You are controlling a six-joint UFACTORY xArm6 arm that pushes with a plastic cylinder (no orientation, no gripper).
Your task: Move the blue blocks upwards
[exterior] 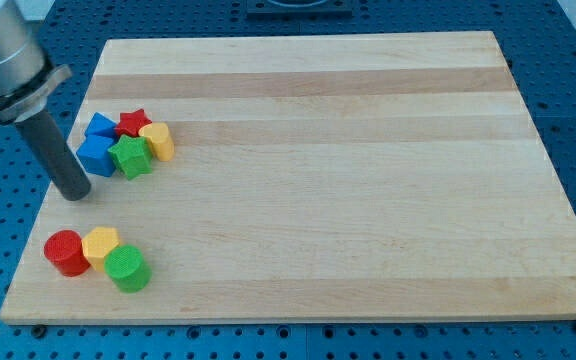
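Observation:
Two blue blocks lie at the view's left: a blue block [101, 127] and, just below it, a blue cube-like block [96, 155]. They sit in a tight cluster with a red star [133, 122], a yellow cylinder-like block [158, 140] and a green star-like block [131, 157]. My tip [74, 194] rests on the board just below and left of the lower blue block, with a small gap between them.
A second cluster lies near the bottom left corner: a red cylinder [65, 251], a yellow block [100, 243] and a green cylinder [126, 268]. The wooden board [348, 170] has its left edge close to my tip.

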